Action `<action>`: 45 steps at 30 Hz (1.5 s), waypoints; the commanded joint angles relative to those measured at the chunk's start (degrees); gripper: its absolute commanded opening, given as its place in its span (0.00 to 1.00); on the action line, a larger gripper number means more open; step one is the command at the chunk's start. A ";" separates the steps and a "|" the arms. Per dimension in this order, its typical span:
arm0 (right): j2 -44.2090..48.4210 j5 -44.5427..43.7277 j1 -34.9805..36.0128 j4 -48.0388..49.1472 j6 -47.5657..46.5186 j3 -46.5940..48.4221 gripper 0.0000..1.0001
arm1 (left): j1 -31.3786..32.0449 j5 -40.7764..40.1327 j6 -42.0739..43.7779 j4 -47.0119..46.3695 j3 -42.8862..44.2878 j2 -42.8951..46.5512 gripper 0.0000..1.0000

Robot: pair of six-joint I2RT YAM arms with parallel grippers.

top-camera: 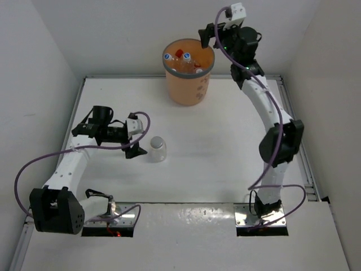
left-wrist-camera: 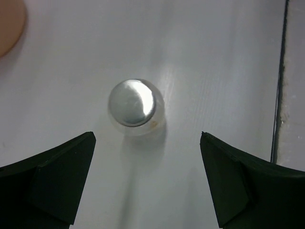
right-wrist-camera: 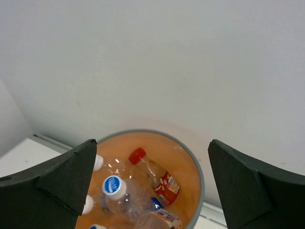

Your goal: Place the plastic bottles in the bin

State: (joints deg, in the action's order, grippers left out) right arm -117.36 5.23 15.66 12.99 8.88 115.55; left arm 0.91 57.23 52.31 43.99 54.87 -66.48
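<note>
Aloft, right tool (top-camera: 209, 34) gapes over the bin (top-camera: 186, 90).

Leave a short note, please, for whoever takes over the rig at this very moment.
Left hand: open, low beside the one bottle standing on the table; not gripped yet.
Right hand: open and empty, above the bin.
Done: several bottles lie in the bin, one with a red cap.
Left: grip the bottle on the table and drop it in the bin.
</note>
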 commanded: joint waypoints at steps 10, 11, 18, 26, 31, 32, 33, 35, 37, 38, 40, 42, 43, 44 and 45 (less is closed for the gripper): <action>30.95 7.77 -9.94 -9.12 2.72 -32.11 0.99 | 10.43 -6.87 5.70 -9.79 -5.04 -6.01 0.99; 31.83 8.03 -10.56 -9.47 2.37 -34.23 0.99 | 10.43 -6.87 5.17 -10.75 -3.82 -7.08 0.99; 37.55 10.32 -13.55 -15.02 1.13 -38.64 0.99 | 12.36 -7.48 4.55 -12.08 -1.08 -12.62 0.99; 38.08 11.20 -13.81 -15.02 1.75 -41.28 0.99 | 13.51 -8.01 4.47 -13.92 -1.08 -13.68 0.99; 37.56 11.47 -13.55 -15.37 1.66 -40.93 0.99 | 14.03 -8.80 3.32 -15.16 -1.61 -13.15 0.99; 37.47 11.81 -13.81 -15.54 1.84 -40.84 0.99 | 14.03 -8.80 3.32 -15.16 -1.61 -13.15 0.99; 37.47 11.90 -13.64 -15.89 1.66 -40.75 0.99 | 14.56 -9.41 2.80 -15.16 -1.61 -12.63 0.99; 37.73 12.08 -13.64 -16.07 1.75 -40.75 0.99 | 14.56 -9.42 2.79 -15.16 -1.61 -12.10 0.99; 37.64 12.08 -13.81 -16.77 1.58 -41.28 0.99 | 15.08 -10.04 -0.61 -15.77 -1.09 -11.57 0.99; 38.17 12.25 -13.81 -17.03 1.66 -41.89 0.99 | 15.96 -11.51 -2.81 -17.08 -0.21 -11.57 0.99; 38.61 12.43 -13.81 -17.47 1.66 -43.20 0.99 | 18.15 -15.72 -12.37 -20.41 1.64 -11.57 0.99; 39.31 12.52 -13.64 -17.48 1.66 -43.83 0.99 | 19.74 -19.95 -21.16 -22.62 3.30 -12.71 0.99; 39.92 12.43 -13.81 -17.74 1.66 -44.79 0.99 | 20.97 -23.97 -30.77 -23.24 5.66 -14.19 0.99; 40.28 12.52 -13.73 -18.00 1.49 -45.14 0.99 | 20.98 -25.75 -36.09 -23.24 6.73 -14.90 0.99; 40.89 12.43 -13.64 -18.18 1.40 -45.41 0.99 | 20.98 -26.90 -41.36 -23.85 7.61 -15.43 0.99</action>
State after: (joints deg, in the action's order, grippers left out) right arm -79.57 16.80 2.00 -5.52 10.33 70.85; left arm 20.91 37.28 31.77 25.47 57.89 -80.97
